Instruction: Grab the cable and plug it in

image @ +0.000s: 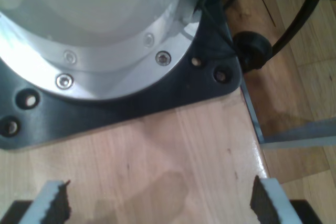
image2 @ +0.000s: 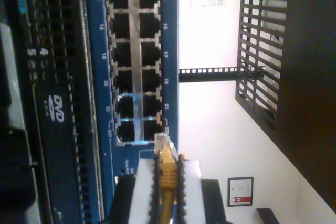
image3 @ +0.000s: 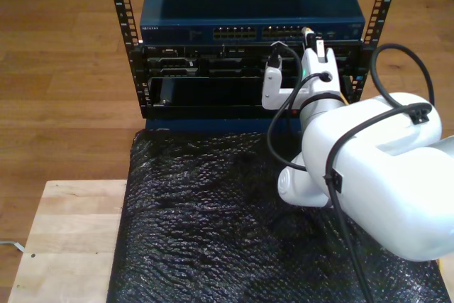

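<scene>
1. My second gripper (image2: 167, 182) is clamped on the cable (image2: 167, 169), its two serrated fingers (image2: 143, 190) pressed against the yellow-orange boot on either side.
2. The cable's clear plug (image2: 163, 141) sticks out past the fingertips, just beside the last pair of ports on the blue switch (image2: 97, 77); whether it touches the port face I cannot tell, the second wrist view being soft there.
3. In the exterior view the second gripper (image3: 310, 35) is in the upper right of the frame, at the switch (image3: 248, 5) front, near the end of the port row at the exterior view's right.
4. The switch sits at the top of a black rack (image3: 135, 69), with dark units below it.
5. The white arm (image3: 369, 168) fills the exterior view's right; black cables (image3: 386, 97) loop along it.
6. A crinkled black sheet (image3: 206, 225) covers the surface before the rack; a bare wooden tabletop (image3: 64, 239) shows at the exterior view's lower left.
7. My first gripper (image: 160, 198) stands wide, nothing between its fingers (image: 55, 203), over pale wood.
8. Beyond it lies a round metal base (image: 94, 35) on a black bolted plate (image: 199, 82).
</scene>
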Available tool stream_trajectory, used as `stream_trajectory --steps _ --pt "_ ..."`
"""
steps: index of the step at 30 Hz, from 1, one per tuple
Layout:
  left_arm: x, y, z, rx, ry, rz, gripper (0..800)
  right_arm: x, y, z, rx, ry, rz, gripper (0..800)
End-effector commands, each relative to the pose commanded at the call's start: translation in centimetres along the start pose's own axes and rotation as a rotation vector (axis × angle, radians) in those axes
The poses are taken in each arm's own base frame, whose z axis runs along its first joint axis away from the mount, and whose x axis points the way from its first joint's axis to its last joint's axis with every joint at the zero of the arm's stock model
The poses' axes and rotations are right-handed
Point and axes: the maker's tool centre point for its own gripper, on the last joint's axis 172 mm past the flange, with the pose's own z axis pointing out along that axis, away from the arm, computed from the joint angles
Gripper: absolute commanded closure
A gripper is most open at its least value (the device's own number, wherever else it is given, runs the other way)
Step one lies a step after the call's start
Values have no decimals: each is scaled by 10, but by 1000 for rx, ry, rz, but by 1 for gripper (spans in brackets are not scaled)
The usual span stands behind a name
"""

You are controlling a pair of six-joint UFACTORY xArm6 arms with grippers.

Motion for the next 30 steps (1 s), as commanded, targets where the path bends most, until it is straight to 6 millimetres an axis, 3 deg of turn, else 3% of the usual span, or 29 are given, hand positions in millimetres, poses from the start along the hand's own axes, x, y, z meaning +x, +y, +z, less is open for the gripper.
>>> stream_trajectory --steps 11,30 --pt "0 0 0 0 0 0 0 -6 2 -3 -14 -38 15 800" --pt "0 0 0 0 0 0 0 3 0 -6 -28 -66 43 800"
